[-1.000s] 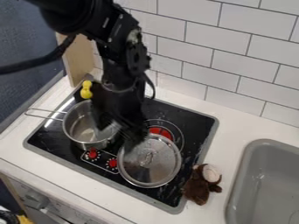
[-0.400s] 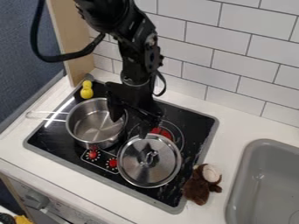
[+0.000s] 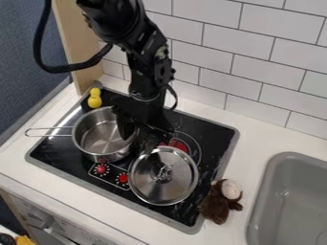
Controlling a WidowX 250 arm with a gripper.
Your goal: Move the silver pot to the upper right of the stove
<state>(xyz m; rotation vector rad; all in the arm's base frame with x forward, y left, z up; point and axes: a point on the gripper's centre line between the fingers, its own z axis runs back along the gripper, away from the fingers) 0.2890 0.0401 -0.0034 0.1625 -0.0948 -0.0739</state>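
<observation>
Task found incomplete. The round silver metal pot (image 3: pixel 105 139), open-topped with a long wire handle (image 3: pixel 49 131), sits upright on the left part of the black glass stove (image 3: pixel 67 165), its handle pointing to the left edge of the frame. The whole transfer to the stove's upper right is outstanding: grasp, carry, set-down and release. The black two-finger gripper (image 3: pixel 140 141) hangs at the pot's right side, fingers parted and clenched on nothing, one over the pot's interior, the other outside it towards the round silver lid (image 3: pixel 163 175). Position judged suitable for taking the rim.

Visibility: the gripper covers part of the pot's right rim; whether either finger touches the metal cannot be determined. The red burner mark (image 3: pixel 180 144), right of centre, is partly covered by gripper and lid. Whether the lid lies on the glass or on something beneath it cannot be established. The arm is cut off at the top edge, the grey sink (image 3: pixel 287 191) at the right. A yellow item (image 3: pixel 26 240) at the lower left corner is cut off and unidentified.
</observation>
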